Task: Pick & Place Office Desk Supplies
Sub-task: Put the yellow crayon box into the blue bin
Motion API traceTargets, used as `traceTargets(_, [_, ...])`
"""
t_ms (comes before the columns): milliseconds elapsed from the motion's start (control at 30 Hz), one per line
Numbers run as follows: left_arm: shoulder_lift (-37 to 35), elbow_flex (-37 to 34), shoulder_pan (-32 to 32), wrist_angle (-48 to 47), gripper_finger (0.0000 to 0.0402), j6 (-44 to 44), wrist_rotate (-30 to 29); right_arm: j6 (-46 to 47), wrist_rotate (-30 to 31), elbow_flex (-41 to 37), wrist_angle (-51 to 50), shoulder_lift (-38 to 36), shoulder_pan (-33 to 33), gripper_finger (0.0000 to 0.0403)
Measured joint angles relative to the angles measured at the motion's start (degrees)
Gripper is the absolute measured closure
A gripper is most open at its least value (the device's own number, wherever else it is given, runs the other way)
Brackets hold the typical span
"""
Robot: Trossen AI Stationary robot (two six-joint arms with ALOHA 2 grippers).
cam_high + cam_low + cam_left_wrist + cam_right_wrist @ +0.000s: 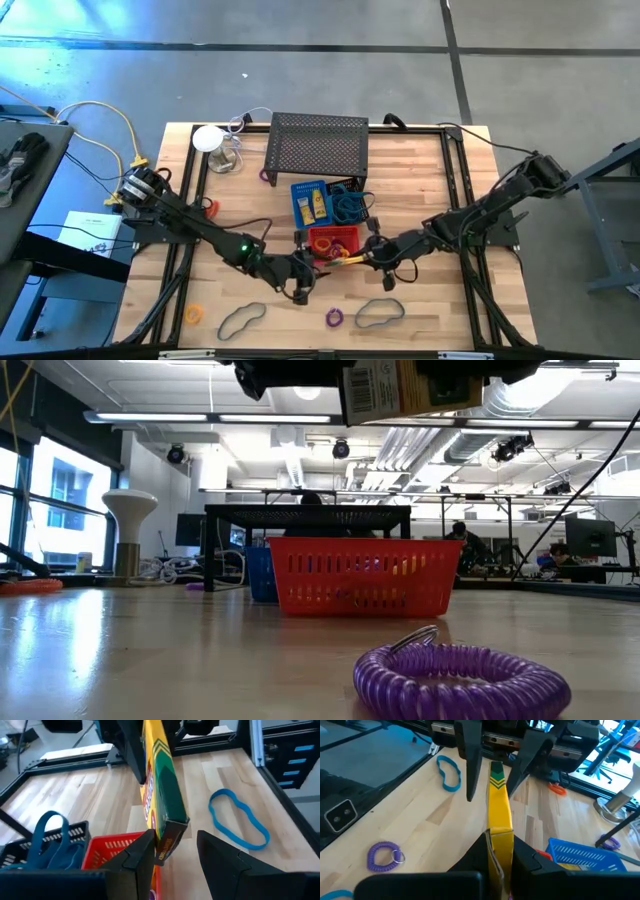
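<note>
A flat yellow and green box (pixel 499 815) hangs in the air just in front of the red bin (pixel 335 240), standing on its narrow edge. My right gripper (pixel 500 851) comes from the table's right and is shut on one end of it. My left gripper (pixel 175 857) comes from the left and is open. Its fingers stand on either side of the box's other, green end (pixel 497 776). The low view shows the box (pixel 400 390) high above the table. Loose supplies lie on the table: a purple coil ring (pixel 460 680) and blue looped bands (pixel 380 312). My right gripper pinches the box's two broad faces (pixel 501 836) between its two fingers, at the end nearest the table's right. The fingers slant slightly down from the right and lie along the box. The box is lifted clear, on edge and about level. My left gripper: whether a finger (pixel 142 855) touches the box's end flap (pixel 167 845), I cannot tell.
Behind the red bin stand a blue bin (pixel 310 203) and a black bin of blue cords (pixel 350 207), then the black mesh rack (pixel 318 145). A second blue band (pixel 242 318), a purple ring (pixel 334 318) and an orange ring (pixel 193 314) lie near the front edge.
</note>
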Motion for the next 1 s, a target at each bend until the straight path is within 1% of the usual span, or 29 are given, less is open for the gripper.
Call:
traceTargets(133, [0.02, 0.0, 1.27, 0.57, 0.026, -1.29, -3.49, 0.06, -0.49, 0.0, 0.42, 0.0, -0.09, 0.038])
traceTargets(300, [0.02, 0.0, 2.63, 0.61, 0.0261, -2.54, -2.78, 0.2, 0.13, -0.01, 0.6, 0.0, -0.09, 0.038])
traceTargets(400, [0.02, 0.0, 2.78, 0.61, 0.0268, -2.3, -2.33, 0.35, 0.07, 0.0, 0.69, -0.02, -0.12, 0.038])
traceTargets(533, [0.02, 0.0, 2.69, 0.65, 0.0302, -1.31, -2.27, 0.67, 0.06, -0.02, 0.72, -0.02, -0.16, 0.038])
traceTargets(700, [0.04, 0.0, 2.69, 0.69, 0.0365, -1.27, -2.22, 1.65, 0.01, 0.0, 0.61, -0.02, -0.42, 0.038])
traceTargets(767, [0.04, 0.0, 2.69, 0.63, 0.0378, -1.29, -2.39, 1.98, -0.46, -0.02, 0.54, -0.02, -0.74, 0.0378])
traceTargets(867, [0.04, 0.0, 2.69, 0.63, 0.0377, -1.22, -2.44, 3.51, -0.4, -0.02, 0.52, -0.02, -0.73, 0.0363])
traceTargets(1000, [0.07, 0.0, 2.77, 0.53, 0.0369, -1.18, -2.67, 4.79, 0.18, -0.02, -0.2, -0.02, -0.73, 0.0317])
